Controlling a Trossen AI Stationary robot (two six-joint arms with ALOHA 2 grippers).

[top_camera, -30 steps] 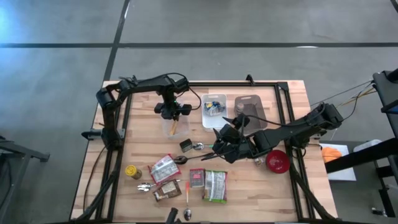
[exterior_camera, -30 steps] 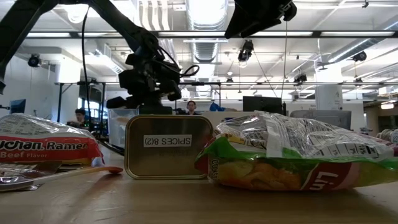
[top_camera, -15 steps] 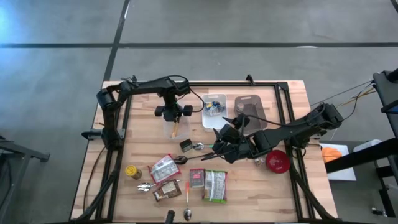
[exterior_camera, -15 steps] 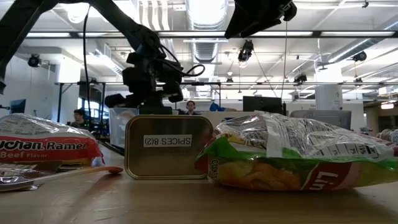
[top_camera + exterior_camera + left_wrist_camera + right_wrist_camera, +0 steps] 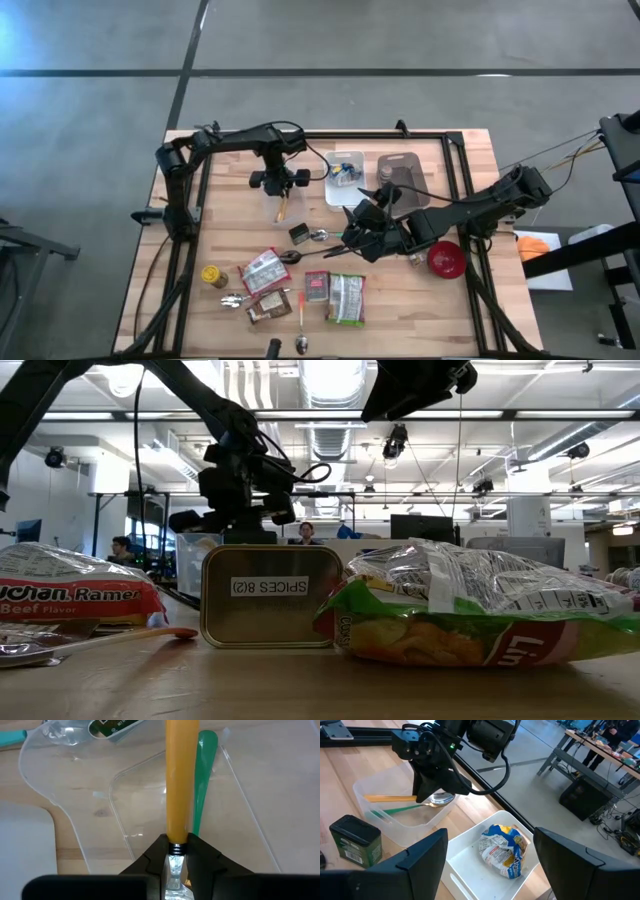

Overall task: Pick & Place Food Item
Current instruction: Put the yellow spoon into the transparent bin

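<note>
My left gripper (image 5: 278,188) is over a clear plastic tub (image 5: 277,206) at the far left, shut on a yellow-handled spoon (image 5: 177,780). A green utensil (image 5: 202,775) lies in the tub beside it. My right gripper (image 5: 362,216) hangs open above the table's middle and touches nothing. In front of it, a crumpled food packet (image 5: 502,851) lies in a white tray (image 5: 344,180). Near the front edge lie a ramen packet (image 5: 264,270), a red packet (image 5: 316,288) and a chips bag (image 5: 347,298). My left gripper pinches the spoon between its two fingers at the metal neck (image 5: 175,851), where the yellow handle ends. The fingers come from above, slanting down. The spoon's bowl (image 5: 440,799) sits at the fingers. The handle (image 5: 390,798) reaches out about level over the tub's inside.
A green tin (image 5: 299,234) stands by the tub. A grey tray (image 5: 400,170) sits at the far right and a red bowl (image 5: 446,260) at the right. A yellow-lidded jar (image 5: 212,275) and loose spoons (image 5: 300,318) lie near the packets. Black frame rails (image 5: 455,170) border the table.
My left gripper has rolled a little about its own pointing line over the clear tub, turning the spoon with it, and has stayed in place.
</note>
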